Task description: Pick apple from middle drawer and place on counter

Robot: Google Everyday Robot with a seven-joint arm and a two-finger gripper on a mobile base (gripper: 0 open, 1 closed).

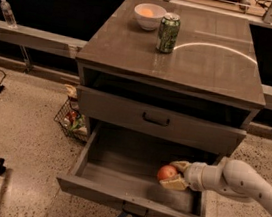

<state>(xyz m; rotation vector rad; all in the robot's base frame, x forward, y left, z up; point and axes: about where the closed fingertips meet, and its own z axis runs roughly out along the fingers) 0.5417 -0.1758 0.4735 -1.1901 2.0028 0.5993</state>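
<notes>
- The apple (165, 173) is held above the floor of the open middle drawer (114, 191), right of its centre.
- The gripper (174, 174) reaches in from the right, and its pale fingers (179, 164) clasp the apple's far and near sides.
- The counter (207, 65) above holds a green can (168, 33).

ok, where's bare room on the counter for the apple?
Bare: counter right half around the pale arc, plus the front strip ahead of the soda can. Crowded: back-left, bowl beside can. The gripper is at the apple in the middle drawer.
</notes>
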